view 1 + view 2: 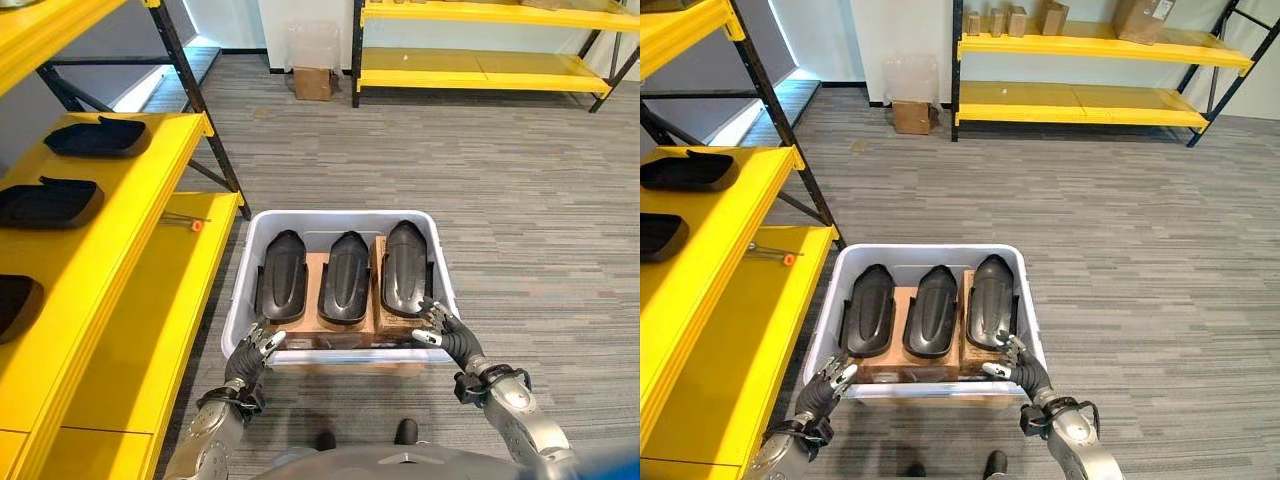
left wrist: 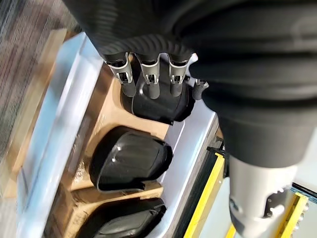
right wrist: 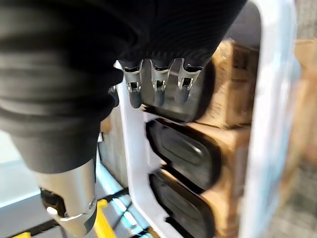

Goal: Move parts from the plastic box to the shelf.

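A white plastic box point(image 1: 340, 217) stands on the carpet in front of me. Inside it, three black moulded parts lie side by side on cardboard: the left part point(image 1: 283, 275), the middle part point(image 1: 346, 277) and the right part point(image 1: 405, 266). My left hand point(image 1: 254, 352) hovers at the box's near left corner, open, its fingers point(image 2: 151, 79) just short of the left part point(image 2: 157, 103). At the near right corner my right hand point(image 1: 446, 332) is open too, its fingers point(image 3: 158, 85) reaching over the near end of the right part point(image 3: 193, 101). Neither hand holds anything.
A yellow shelf point(image 1: 150, 190) runs along my left, with three black parts point(image 1: 96, 136) lying on its upper board. A small orange-tipped tool point(image 1: 195, 225) rests on the lower board. Far back stand another yellow shelf point(image 1: 480, 66) and a cardboard box point(image 1: 312, 82).
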Motion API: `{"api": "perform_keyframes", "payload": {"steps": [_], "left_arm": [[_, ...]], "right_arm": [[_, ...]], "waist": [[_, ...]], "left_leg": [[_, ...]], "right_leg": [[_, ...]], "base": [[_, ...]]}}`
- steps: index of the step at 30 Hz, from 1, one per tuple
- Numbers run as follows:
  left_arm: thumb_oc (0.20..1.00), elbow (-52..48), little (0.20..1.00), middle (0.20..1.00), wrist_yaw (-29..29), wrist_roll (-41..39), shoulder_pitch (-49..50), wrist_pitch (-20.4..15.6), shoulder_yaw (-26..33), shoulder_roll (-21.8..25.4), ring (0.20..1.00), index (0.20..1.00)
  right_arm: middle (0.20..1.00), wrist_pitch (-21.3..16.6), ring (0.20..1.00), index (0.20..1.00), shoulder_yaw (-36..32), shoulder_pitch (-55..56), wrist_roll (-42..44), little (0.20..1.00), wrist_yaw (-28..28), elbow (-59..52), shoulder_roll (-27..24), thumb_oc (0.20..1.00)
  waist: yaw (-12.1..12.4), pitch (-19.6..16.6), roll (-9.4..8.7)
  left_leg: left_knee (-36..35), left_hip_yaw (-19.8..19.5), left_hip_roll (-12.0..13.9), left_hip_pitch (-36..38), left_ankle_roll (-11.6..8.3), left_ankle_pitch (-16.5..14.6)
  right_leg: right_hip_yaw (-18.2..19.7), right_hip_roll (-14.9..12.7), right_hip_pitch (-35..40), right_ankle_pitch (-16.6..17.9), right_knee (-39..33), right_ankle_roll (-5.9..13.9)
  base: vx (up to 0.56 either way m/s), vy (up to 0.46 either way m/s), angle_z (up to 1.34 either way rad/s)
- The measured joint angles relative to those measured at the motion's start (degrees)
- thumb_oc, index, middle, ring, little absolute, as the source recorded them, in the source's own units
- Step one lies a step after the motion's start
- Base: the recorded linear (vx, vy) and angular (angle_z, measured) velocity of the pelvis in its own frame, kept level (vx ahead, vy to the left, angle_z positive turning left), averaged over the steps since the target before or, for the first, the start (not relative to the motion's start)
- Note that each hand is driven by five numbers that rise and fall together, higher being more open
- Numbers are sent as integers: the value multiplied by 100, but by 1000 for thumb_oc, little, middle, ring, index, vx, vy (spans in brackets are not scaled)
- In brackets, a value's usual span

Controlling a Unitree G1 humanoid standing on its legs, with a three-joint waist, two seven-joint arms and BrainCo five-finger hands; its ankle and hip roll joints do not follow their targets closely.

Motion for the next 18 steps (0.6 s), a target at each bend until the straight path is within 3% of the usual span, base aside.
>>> {"api": "perform_keyframes", "payload": {"steps": [11,18], "left_arm": [[1000,-770,1000,1000,2,-67,-253,-185,18,-34,1000,1000],[1000,-955,1000,1000,161,-296,-1700,-652,-264,-96,1000,1000]], "right_arm": [[1000,-295,1000,1000,-50,-737,91,1000,-294,-625,-113,1000],[1000,-627,1000,1000,182,-2882,36,1000,-1079,41,88,1000]], "waist": [[-44,189,52],[29,923,215]], "left_leg": [[12,153,168,-497,-166,57],[281,239,170,-1368,-244,205]], "right_leg": [[127,173,-538,80,2,-173],[179,180,-1399,312,109,-336]], "base": [[-21,-53,-7],[-152,11,-5]]}}
